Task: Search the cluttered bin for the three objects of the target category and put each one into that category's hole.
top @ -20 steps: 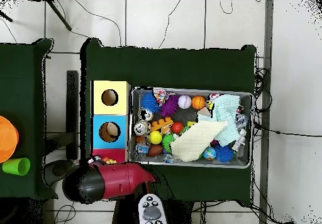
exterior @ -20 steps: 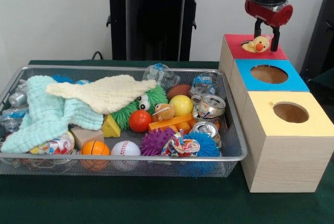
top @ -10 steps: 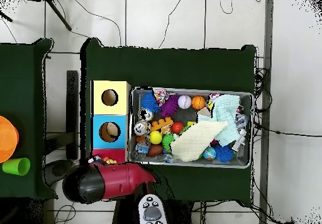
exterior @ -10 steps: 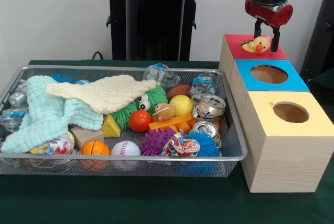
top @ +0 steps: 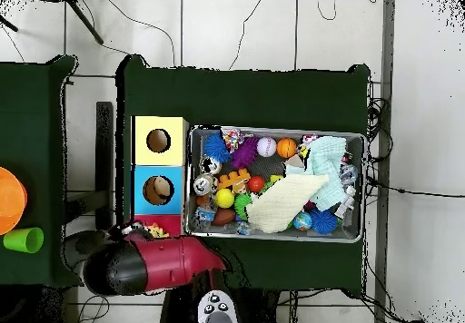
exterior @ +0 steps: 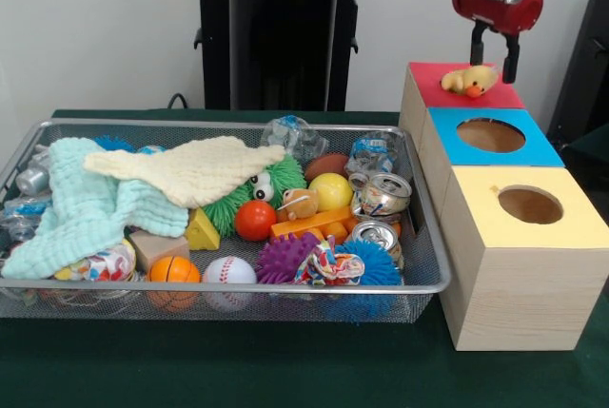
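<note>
Even bright indoor light; soft shadows; slight blur.

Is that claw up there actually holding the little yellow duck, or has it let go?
Nothing is held. The gripper hangs open above the duck, its fingers clear of it. The duck lies on the red box, over its hole.

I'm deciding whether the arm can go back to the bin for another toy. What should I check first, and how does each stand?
1. Duck released: ok, gripper open above it.
2. Duck through the hole in the red box: not ok, it lies on top.
3. Gripper clear of the duck: ok.
4. Hole under the duck clear: cannot tell, hidden.
5. Another plush toy reachable in the bin: ok, uncovered.
</note>
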{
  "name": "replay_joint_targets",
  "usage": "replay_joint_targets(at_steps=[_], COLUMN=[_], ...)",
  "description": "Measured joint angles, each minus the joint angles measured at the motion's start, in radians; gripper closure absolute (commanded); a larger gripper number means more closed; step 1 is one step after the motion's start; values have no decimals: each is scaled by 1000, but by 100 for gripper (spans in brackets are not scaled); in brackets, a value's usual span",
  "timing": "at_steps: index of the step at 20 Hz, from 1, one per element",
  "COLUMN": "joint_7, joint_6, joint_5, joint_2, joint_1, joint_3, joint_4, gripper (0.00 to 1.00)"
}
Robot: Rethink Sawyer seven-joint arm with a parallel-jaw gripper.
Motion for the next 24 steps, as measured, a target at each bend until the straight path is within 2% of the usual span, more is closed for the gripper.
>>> replay_joint_targets(at_steps=[10,18,24], joint_7=[0,0,0], joint_6=[64,66,65], joint_5=[34,57,58], joint_2=[-121,-142,-121], joint_1=[-4,-17,-21], joint_3=[7,24,35], joint_4=[1,1,1], gripper=[0,0,0])
